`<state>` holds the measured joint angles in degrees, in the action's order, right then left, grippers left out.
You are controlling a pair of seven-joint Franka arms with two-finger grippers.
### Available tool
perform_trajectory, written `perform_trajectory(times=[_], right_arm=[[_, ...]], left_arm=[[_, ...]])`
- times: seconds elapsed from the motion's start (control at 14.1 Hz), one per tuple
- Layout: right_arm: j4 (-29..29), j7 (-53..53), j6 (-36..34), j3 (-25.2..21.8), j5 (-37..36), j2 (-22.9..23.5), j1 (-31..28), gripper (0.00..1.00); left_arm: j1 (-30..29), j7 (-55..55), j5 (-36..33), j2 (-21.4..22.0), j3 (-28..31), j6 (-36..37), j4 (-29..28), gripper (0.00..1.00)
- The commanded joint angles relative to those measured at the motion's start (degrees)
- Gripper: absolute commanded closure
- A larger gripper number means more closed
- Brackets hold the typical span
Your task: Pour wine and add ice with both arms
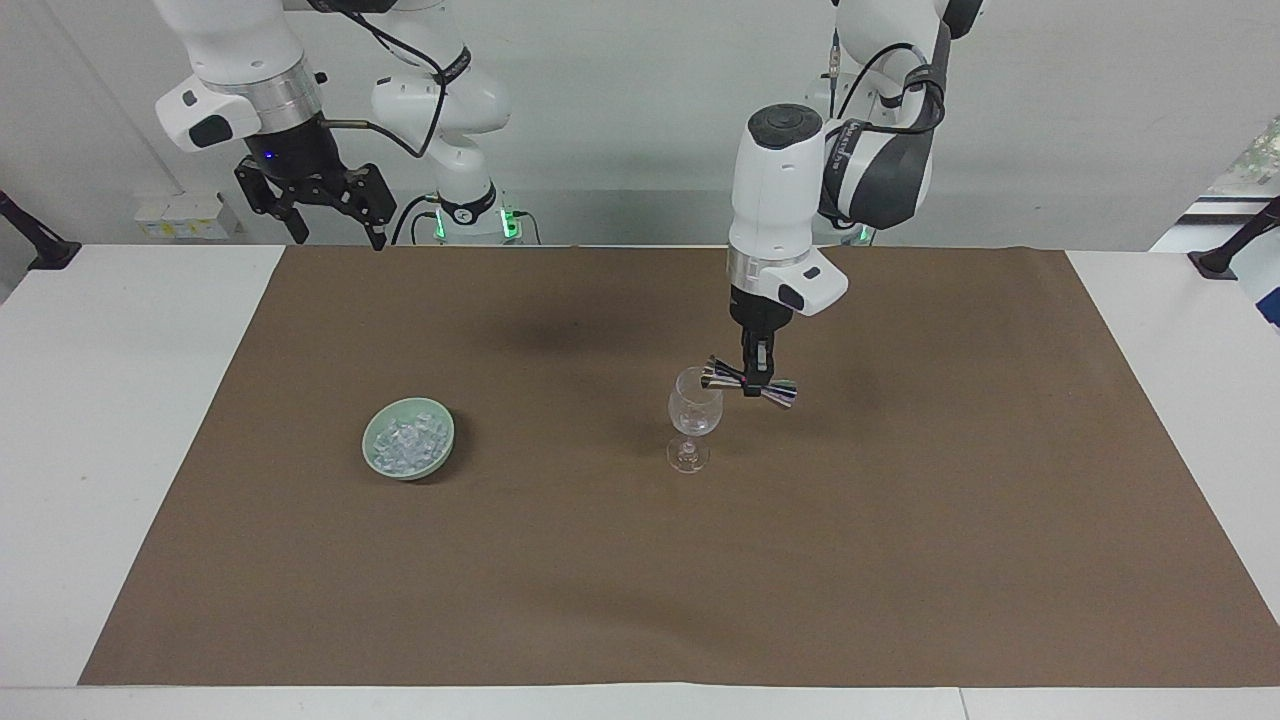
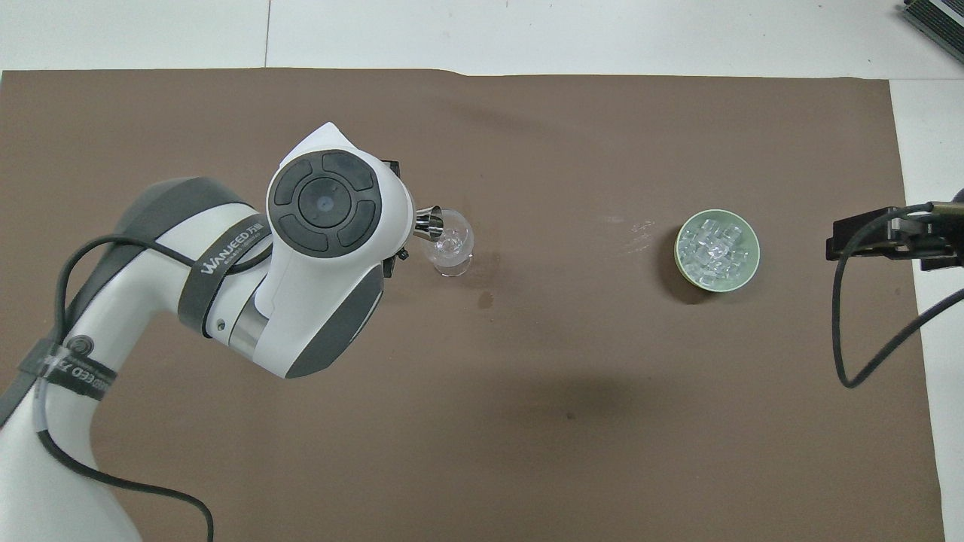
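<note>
A clear wine glass stands upright on the brown mat; it also shows in the overhead view. My left gripper is shut on a silver double-ended jigger, held nearly level with one end over the glass's rim. In the overhead view only the jigger's tip shows past the arm. The ice lies in a pale green bowl, toward the right arm's end; both show in the overhead view, ice and bowl. My right gripper waits open, high over the mat, beside the bowl.
The brown mat covers most of the white table. A small dark spot marks the mat near the glass, and a pale smear near the bowl. A black cable hangs from the right arm.
</note>
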<state>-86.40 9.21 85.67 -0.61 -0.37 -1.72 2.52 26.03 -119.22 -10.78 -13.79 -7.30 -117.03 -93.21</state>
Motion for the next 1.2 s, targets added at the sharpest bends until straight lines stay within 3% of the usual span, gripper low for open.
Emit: perform_trajectory(times=[0.0,1.13], right_arm=[[-0.1,-1.4,-0.2,0.1,0.1,-0.1,-0.6,0.00],[-0.1,-1.4,-0.2,0.1,0.1,-0.2,-0.6,0.00]], left_arm=[[1.4,-1.5,-1.7,-1.1,0.7,2.2,2.2,1.00],[3.2,-1.5,-6.1,-1.1,0.7,5.0,3.0,1.00]])
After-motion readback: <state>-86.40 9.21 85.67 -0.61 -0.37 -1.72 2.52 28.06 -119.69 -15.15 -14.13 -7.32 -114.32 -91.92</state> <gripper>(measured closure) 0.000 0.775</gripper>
